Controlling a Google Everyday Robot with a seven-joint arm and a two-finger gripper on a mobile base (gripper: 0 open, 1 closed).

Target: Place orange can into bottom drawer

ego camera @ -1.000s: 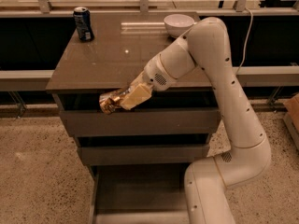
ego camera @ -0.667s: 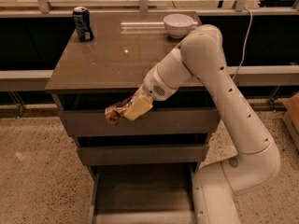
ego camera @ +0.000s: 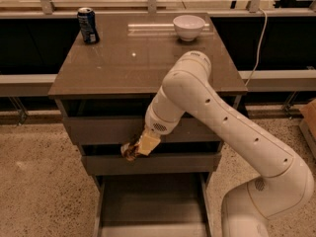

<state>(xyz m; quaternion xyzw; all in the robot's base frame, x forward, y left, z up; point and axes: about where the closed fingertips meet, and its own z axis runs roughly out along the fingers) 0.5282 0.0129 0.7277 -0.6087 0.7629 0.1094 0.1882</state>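
Observation:
My gripper [ego camera: 137,147] hangs in front of the cabinet at the level of the middle drawer, shut on the orange can [ego camera: 130,151]. The can shows as a small wrinkled tan-brown shape at the fingertips, partly covered by the pale fingers [ego camera: 148,143]. Below it, the bottom drawer [ego camera: 111,216] stands pulled out, a wide shallow grey tray with nothing visible inside. The can is above the drawer's rear left part.
On the cabinet top [ego camera: 143,58] stand a dark blue can [ego camera: 88,25] at the back left and a white bowl [ego camera: 188,26] at the back right. My white arm [ego camera: 222,132] curves down the cabinet's right side. Speckled floor lies to the left.
The arm has lowered and moved right with the can, from just below the cabinet top's front edge down to the middle drawer's front.

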